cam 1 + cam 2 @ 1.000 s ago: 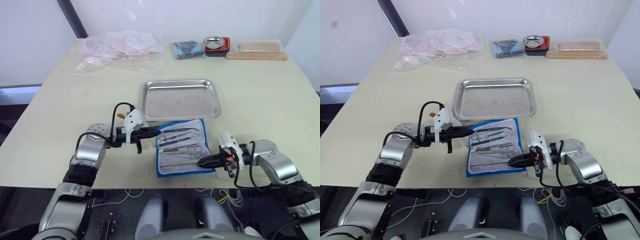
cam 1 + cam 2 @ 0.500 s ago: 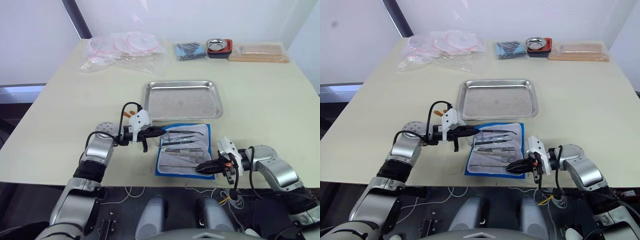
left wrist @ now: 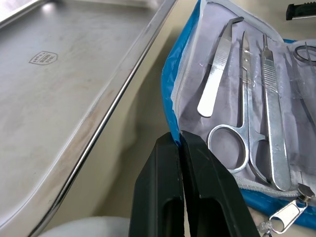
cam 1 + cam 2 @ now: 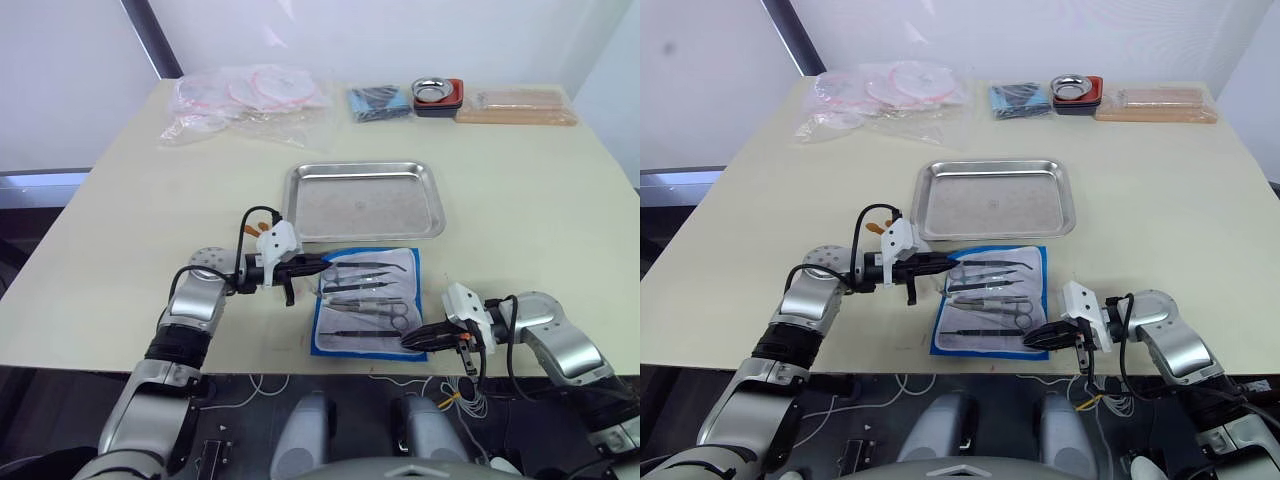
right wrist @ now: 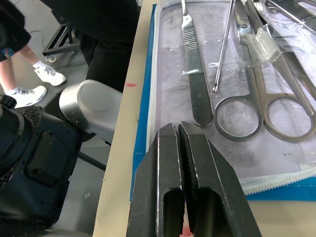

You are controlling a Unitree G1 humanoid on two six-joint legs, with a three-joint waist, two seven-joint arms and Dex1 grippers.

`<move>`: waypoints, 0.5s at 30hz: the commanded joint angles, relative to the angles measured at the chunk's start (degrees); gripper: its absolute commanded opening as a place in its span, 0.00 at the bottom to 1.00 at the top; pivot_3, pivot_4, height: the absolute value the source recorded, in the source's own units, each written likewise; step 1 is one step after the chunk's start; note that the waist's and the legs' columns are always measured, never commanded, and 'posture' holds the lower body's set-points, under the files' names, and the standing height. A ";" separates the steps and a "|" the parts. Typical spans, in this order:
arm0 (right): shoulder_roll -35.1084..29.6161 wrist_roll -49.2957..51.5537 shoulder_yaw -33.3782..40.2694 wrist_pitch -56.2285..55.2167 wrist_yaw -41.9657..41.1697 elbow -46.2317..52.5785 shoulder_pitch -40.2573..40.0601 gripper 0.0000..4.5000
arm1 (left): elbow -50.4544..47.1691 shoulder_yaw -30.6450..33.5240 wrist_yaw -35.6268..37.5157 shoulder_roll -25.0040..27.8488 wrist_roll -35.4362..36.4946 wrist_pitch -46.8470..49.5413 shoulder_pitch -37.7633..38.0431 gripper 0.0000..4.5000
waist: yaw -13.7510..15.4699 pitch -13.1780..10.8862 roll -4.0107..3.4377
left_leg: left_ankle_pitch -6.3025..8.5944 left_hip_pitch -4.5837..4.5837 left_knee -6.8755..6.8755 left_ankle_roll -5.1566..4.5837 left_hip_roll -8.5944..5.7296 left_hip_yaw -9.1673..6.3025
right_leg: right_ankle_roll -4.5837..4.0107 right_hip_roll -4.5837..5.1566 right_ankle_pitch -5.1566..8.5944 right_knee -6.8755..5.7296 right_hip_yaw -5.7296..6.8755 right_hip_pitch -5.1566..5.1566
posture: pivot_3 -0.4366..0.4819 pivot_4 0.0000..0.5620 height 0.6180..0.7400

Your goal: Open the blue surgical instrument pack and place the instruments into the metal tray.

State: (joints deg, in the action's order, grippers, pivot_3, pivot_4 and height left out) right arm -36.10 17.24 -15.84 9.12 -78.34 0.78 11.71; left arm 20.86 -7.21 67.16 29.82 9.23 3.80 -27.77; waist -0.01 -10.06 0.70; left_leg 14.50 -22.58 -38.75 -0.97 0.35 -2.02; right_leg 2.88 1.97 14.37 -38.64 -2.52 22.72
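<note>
Blue surgical instrument pack (image 4: pixel 366 300) lies open flat between both grippers. Right gripper (image 4: pixel 1031 339), jaws pressed together, sits at its near corner; left gripper (image 4: pixel 322 265), jaws also together, touches its far edge. Instruments (image 4: pixel 362 296) remain sleeved. Beyond, metal tray (image 4: pixel 363 167) waits empty. Spread the jaws before picking one slim tool.

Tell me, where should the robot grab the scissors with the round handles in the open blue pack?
Probably at the ring handles of the scissors. The rings bulge up a little from the lining of the blue pack, while the thin blades lie flat beside other tools. The right pincer, now shut, sits nearest that end, so it could open and come down from above.
</note>
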 commanded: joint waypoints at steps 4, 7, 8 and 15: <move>-0.52 0.79 0.06 2.24 -0.33 -0.27 -0.25 0.02 | -0.34 -0.04 -0.30 -0.25 0.95 2.84 2.33 0.00 | -0.06 0.01 -0.01 | 0.00 0.01 0.00 0.00 0.02 -0.01 | 0.00 0.00 0.00 0.00 -0.01 0.00 | 0.48 0.27 1.00; -0.63 1.21 -0.14 3.59 -0.36 0.01 0.10 0.00 | -1.13 0.76 -0.81 -0.44 1.91 3.99 2.76 0.22 | -0.08 0.00 -0.01 | 0.00 0.01 0.00 0.00 0.03 -0.04 | -0.01 0.00 0.00 0.00 -0.01 0.00 | 0.48 0.27 1.00; -0.78 1.72 -0.25 5.26 -0.35 0.46 0.16 0.00 | -1.54 0.83 -0.75 -0.30 2.10 4.43 3.09 0.33 | -0.08 0.00 -0.01 | 0.00 0.01 0.00 0.00 0.03 -0.04 | -0.01 0.00 0.00 0.01 -0.01 0.01 | 0.48 0.27 1.00; -1.30 1.46 -0.17 6.09 -0.57 1.05 0.01 0.35 | -4.10 2.23 -0.97 0.00 4.06 6.29 4.78 0.71 | -0.16 0.01 0.00 | 0.00 0.10 0.00 0.00 0.07 -0.06 | 0.07 -0.01 0.05 0.00 -0.01 -0.05 | 0.48 0.27 1.00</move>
State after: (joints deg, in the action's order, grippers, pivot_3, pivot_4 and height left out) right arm -36.49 19.48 -15.89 14.74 -79.34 1.77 12.14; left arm 16.59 -4.59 66.64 29.72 13.30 8.60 -24.24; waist -0.18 -10.06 0.69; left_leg 14.50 -22.45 -38.75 -0.97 0.42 -2.07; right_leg 3.01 1.96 14.48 -38.64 -2.53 22.63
